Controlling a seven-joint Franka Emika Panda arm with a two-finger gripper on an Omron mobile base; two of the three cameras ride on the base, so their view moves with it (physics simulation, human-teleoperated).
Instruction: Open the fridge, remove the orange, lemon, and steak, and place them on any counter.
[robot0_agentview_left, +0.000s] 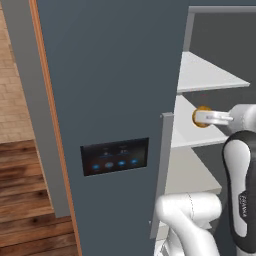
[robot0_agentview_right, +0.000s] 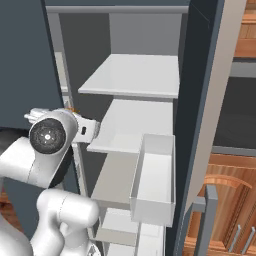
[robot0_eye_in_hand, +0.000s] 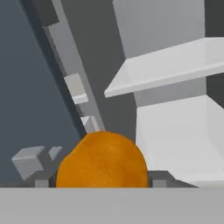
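I have the orange between the fingers of my tool, which is pinched on it at about half its spread, one finger on each side of the fruit's widest part. In the hand view the orange sits low between the two dark tips and leaves both in view. From the left base view it shows as an orange edge behind my white fingers, just in front of the middle shelf of the fridge, close to the edge of the shut left door.

I judge the orange to be light, firm and round. Its skin should give a little but not crush, so a moderate squeeze across the middle ought to hold it. Being a ball, it could roll or slip out if my fingers sit above or below its widest part, so I want the pads level with its centre.

Much is hard to make out. I cannot tell whether the orange rests on the shelf or hangs clear of it. I cannot pick out a lemon or a steak on the shelves that I see. In the right base view my own arm covers the tool and fruit. The open right door's bin shows its inside, which is empty.
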